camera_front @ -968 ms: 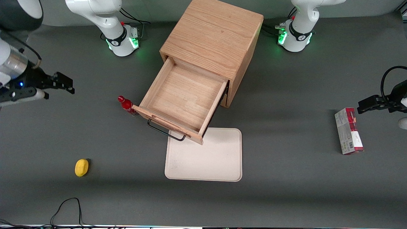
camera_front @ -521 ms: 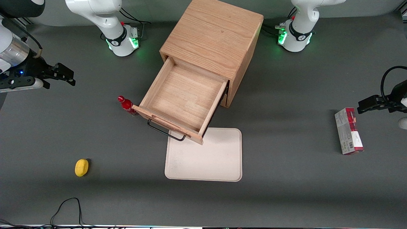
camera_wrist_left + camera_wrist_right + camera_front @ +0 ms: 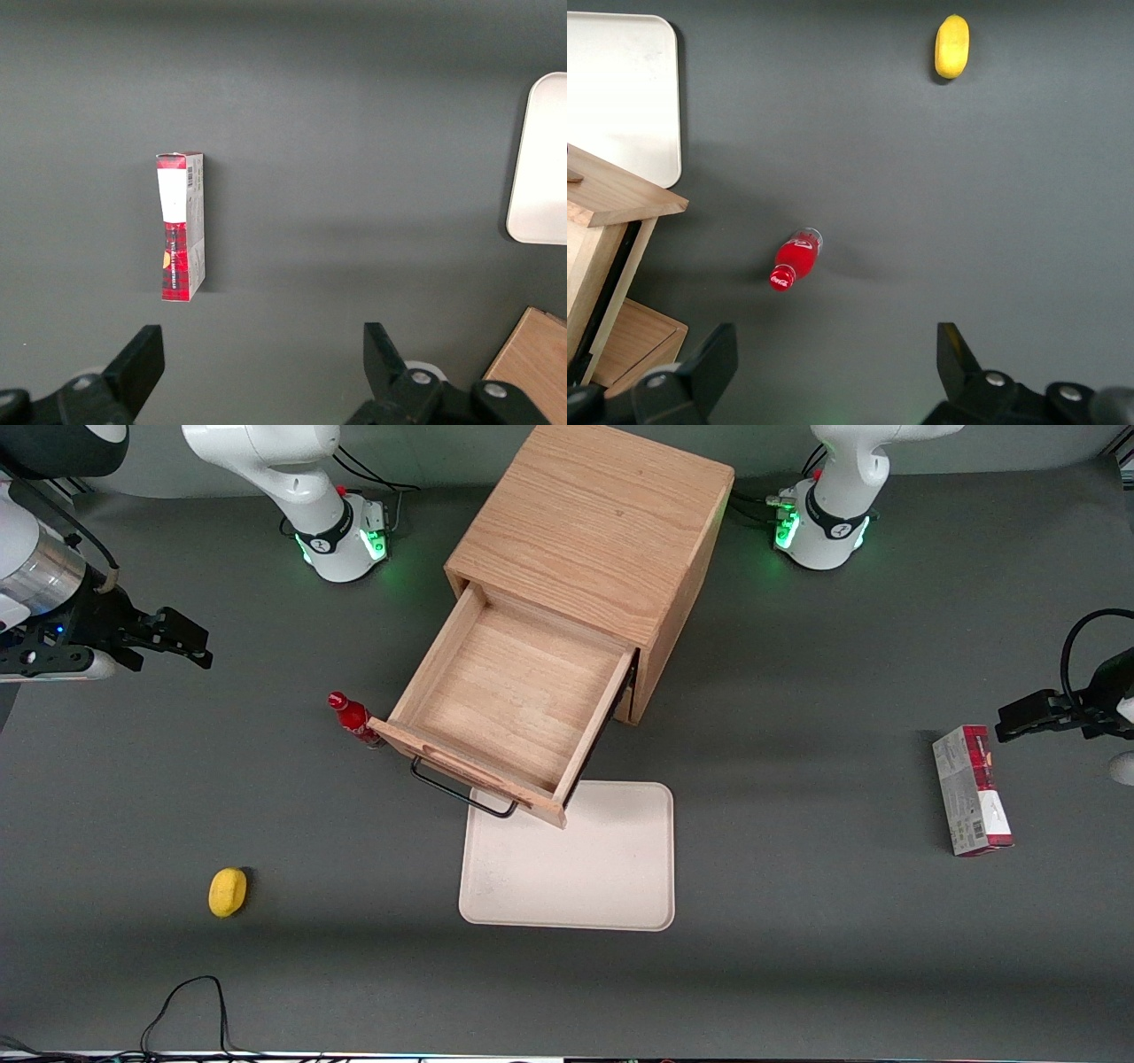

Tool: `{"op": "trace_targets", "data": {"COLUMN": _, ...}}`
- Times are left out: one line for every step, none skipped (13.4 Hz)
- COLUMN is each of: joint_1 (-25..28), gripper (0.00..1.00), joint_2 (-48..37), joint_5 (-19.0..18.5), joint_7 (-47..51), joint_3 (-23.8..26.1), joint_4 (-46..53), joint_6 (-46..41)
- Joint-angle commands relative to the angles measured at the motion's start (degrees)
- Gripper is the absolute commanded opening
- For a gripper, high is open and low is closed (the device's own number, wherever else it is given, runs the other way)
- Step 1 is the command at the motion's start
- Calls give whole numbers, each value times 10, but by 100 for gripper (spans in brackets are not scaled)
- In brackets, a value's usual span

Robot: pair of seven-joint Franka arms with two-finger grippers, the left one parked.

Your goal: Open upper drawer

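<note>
The upper drawer (image 3: 514,708) stands pulled well out of the cube cabinet (image 3: 594,536), its shallow wooden tray body fully exposed and bare inside. Its thin black wire handle (image 3: 461,793) projects from the drawer front, on the side nearer the front camera, and overhangs the far edge of a cream tray (image 3: 571,859) lying flat on the grey table (image 3: 797,921). The drawer's front corner also overlaps that tray as seen from the front.

The gripper (image 3: 182,646) hangs above the table toward the working arm's end, well apart from the cabinet and the drawer. In the right wrist view, the gripper (image 3: 837,363) shows two black fingers (image 3: 713,359) spread wide, with bare table between them. They hold nothing and touch nothing.

A small red bottle (image 3: 352,719) with a red cap stands upright on the table just beside the drawer's front corner on the working arm's side; whether it touches the wood cannot be told. The right wrist view shows the same red bottle (image 3: 794,260) clear of the lower drawer front (image 3: 642,341), which sits flush and closed beneath the open one.

A yellow lemon-like object (image 3: 228,891) lies on the table, nearer the front camera than the bottle and well apart from it. A red and white carton (image 3: 972,790) lies flat toward the parked arm's end of the table.
</note>
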Motion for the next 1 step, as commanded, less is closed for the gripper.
{"op": "trace_targets", "data": {"joint_1": 3, "gripper": 100, "joint_2": 23, "joint_5": 8, "joint_7": 19, "joint_3": -2, "joint_4": 35, "joint_6": -26}}
